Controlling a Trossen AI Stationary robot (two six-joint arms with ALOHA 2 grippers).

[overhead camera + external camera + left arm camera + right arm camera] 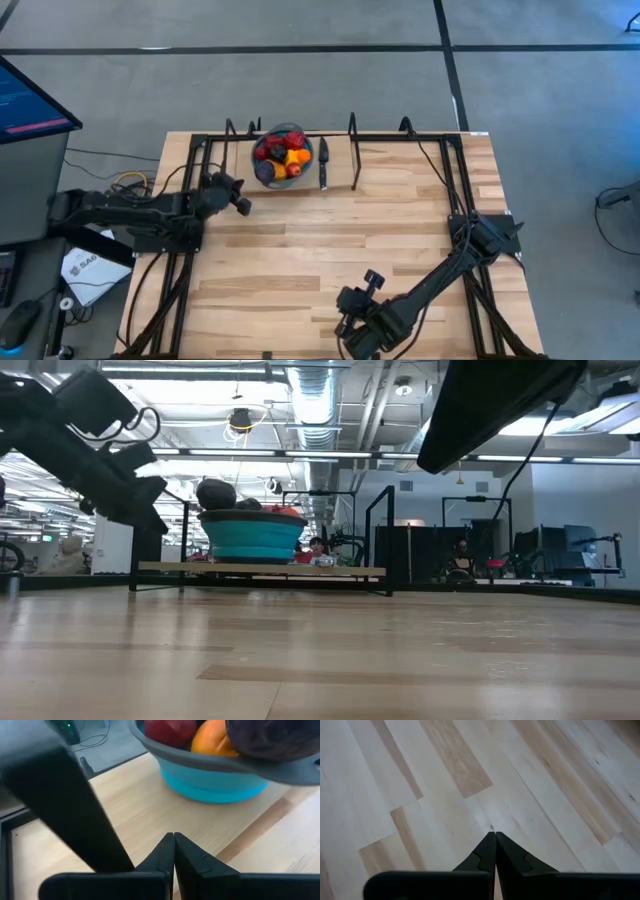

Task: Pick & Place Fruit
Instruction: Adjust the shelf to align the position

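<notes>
Several small pieces of fruit [280,155], red, orange and dark purple, lie piled in the round blue bowl [303,172] at the table's far side; they also show in the left wrist view [212,737]. My left gripper [243,205] is shut and empty, a little to the left of and nearer than the bowl; its fingertips show closed together in the left wrist view [174,837]. My right gripper [345,325] is shut and empty, above bare wood near the table's near edge, as its wrist view shows [495,836].
A slim black knife [324,163] lies just right of the bowl. A black metal frame [354,150] runs along the table's far edge and down both sides. Bare wooden tabletop [330,240] lies between the two arms.
</notes>
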